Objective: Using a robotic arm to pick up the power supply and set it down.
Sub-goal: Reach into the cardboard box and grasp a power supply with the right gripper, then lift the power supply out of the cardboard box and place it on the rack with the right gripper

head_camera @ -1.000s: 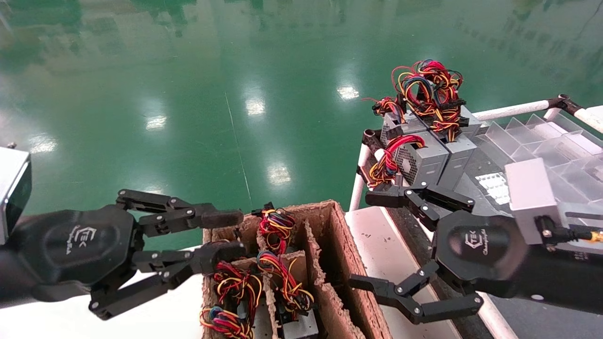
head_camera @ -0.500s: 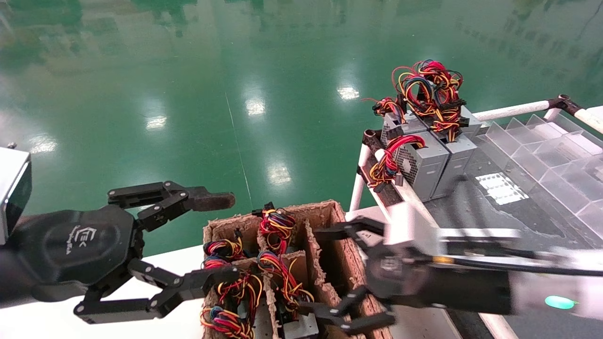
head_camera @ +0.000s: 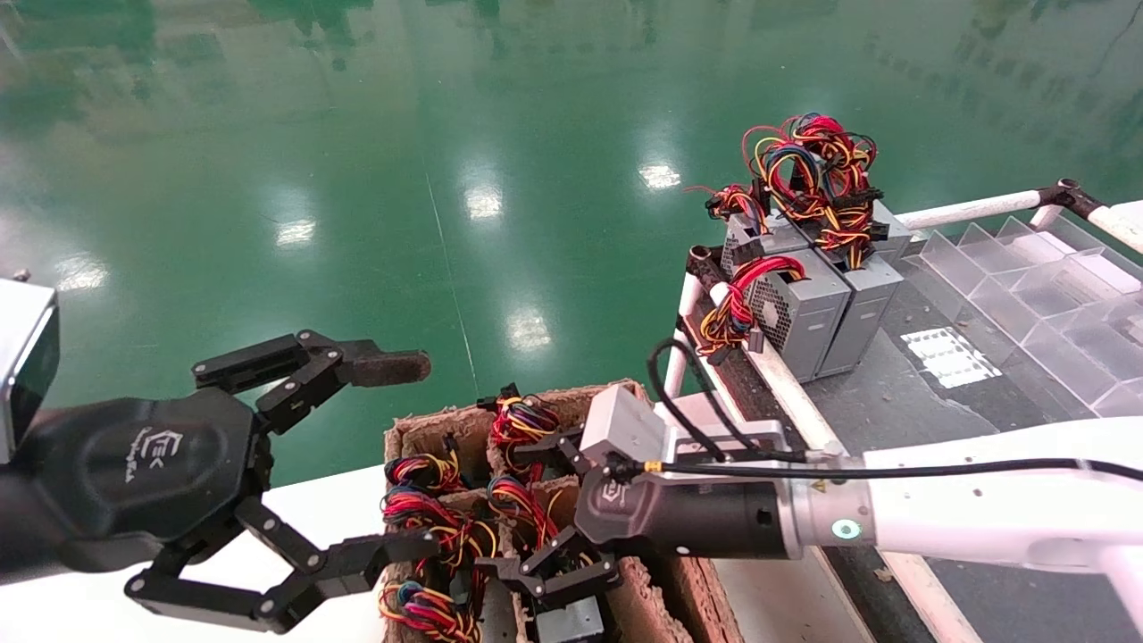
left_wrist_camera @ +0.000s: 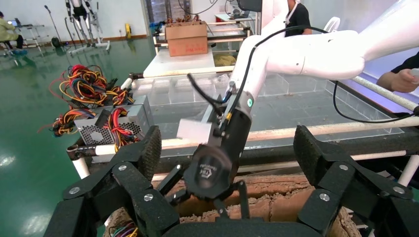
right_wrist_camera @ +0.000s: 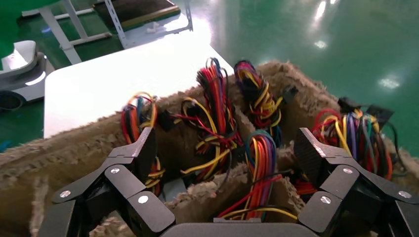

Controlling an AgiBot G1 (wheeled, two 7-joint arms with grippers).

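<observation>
1. Power supply [head_camera: 571, 620]: a small plain grey metal box, seen low in a middle compartment of the crate [head_camera: 571, 393]. A loose tuft of wires [head_camera: 527, 502] in red, yellow, orange and black is carried on top. Most of the casing is hidden by the wires and the partition walls.
2. Right gripper [head_camera: 527, 513]: positioned directly over that compartment, fingers spread wide on either side of the wire tuft, nothing gripped. Contact with the wires cannot be confirmed.
3. Left gripper [head_camera: 402, 455]: held just beside the crate's left edge, also spread wide and empty, its lower finger close to the crate's left wall.
4. Obstructions: neighbouring compartments are packed with similar wire bundles, and the ragged fibre partitions stand close around the unit.
5. Surroundings: the crate is set on a white table [head_camera: 339, 496]. Mesh-sided grey boxes [head_camera: 799, 308] with thick wire bundles are stood on a dark bench [head_camera: 893, 393] to the right, well apart from the crate, with clear dividers [head_camera: 1027, 286] to the right of them.
</observation>
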